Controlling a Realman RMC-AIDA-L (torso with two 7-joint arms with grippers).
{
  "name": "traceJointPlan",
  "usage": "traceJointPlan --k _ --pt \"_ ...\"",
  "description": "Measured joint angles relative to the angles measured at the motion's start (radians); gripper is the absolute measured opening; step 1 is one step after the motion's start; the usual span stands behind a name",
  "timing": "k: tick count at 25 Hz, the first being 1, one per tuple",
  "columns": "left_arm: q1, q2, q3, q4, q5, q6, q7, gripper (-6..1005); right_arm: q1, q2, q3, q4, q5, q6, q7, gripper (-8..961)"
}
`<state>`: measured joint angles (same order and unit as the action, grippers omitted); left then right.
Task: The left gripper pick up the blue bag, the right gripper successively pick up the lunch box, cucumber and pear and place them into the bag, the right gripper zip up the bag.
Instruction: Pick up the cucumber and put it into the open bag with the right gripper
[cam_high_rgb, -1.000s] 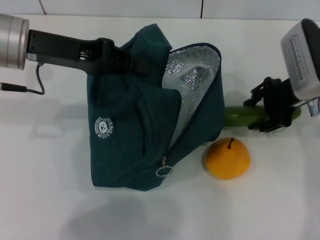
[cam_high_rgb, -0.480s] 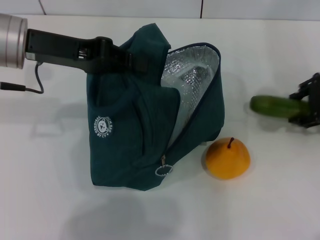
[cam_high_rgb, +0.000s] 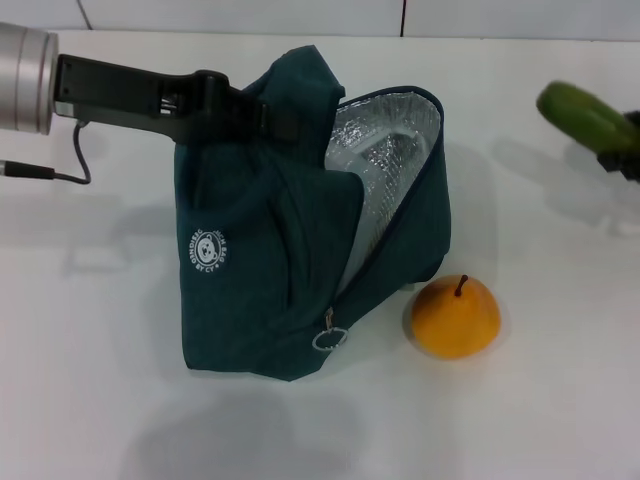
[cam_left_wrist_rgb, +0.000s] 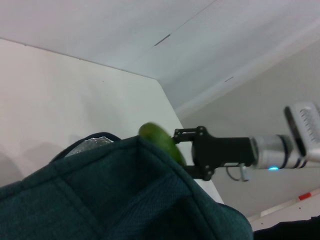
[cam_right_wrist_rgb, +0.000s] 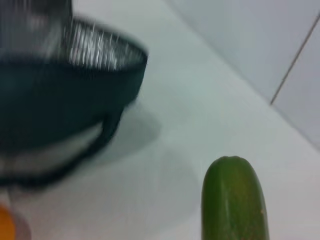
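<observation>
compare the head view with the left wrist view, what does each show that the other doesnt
Only the head view shows the pear on the table, the bag's round white logo, its ring-pull zipper, and the left gripper clamping the bag's top. Only the left wrist view shows the right gripper in full, closed on the cucumber, with its arm behind. Both show the blue bag, its foil lining and the raised cucumber.
</observation>
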<state>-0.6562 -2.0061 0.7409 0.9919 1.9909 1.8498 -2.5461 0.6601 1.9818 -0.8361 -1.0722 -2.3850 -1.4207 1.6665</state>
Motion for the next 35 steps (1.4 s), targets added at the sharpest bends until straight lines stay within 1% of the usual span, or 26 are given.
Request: traceJointPlan --k 7,9,12,15,17,22,23,25,27,31,35 --pt "0.004 0.002 0.0 -0.026 -0.009 0.0 0.021 38 0.002 -0.04 0.031 0.005 0.282 -0.131 0.098 537" --pt "0.005 0.004 0.0 -0.032 -0.011 0.001 0.024 38 0.002 -0.046 0.031 0.006 0.365 -0.166 0.12 537" --pt "0.008 0.005 0.0 -0.034 -0.011 0.001 0.027 38 0.002 -0.046 0.032 0.016 0.486 -0.212 0.148 537" --pt "0.01 0.005 0.0 -0.035 -0.012 0.004 0.031 38 0.004 -0.038 0.023 0.048 0.601 -0.243 0.159 538" --pt "0.011 0.006 0.0 -0.038 -0.016 0.004 0.035 38 0.005 -0.026 0.019 0.087 0.687 -0.255 0.159 538" --pt "0.02 0.006 -0.001 -0.041 -0.02 0.003 0.041 38 0.007 0.03 0.008 0.218 0.842 -0.256 0.076 538" --pt "0.023 0.006 -0.001 -0.041 -0.02 0.003 0.042 38 0.009 0.037 -0.012 0.251 0.87 -0.255 0.053 538" --pt "0.026 0.007 -0.002 -0.041 -0.018 0.002 0.046 38 0.018 0.04 -0.078 0.341 0.945 -0.247 0.005 538" --pt "0.028 0.007 -0.002 -0.041 -0.018 0.001 0.048 38 0.036 0.038 -0.13 0.434 1.001 -0.237 -0.042 538" --pt "0.034 0.009 -0.002 -0.041 -0.016 0.0 0.051 38 0.077 0.045 -0.171 0.581 1.029 -0.224 -0.131 537" --pt "0.039 0.01 -0.002 -0.041 -0.013 0.001 0.057 38 0.125 0.047 -0.258 0.719 1.105 -0.203 -0.221 537"
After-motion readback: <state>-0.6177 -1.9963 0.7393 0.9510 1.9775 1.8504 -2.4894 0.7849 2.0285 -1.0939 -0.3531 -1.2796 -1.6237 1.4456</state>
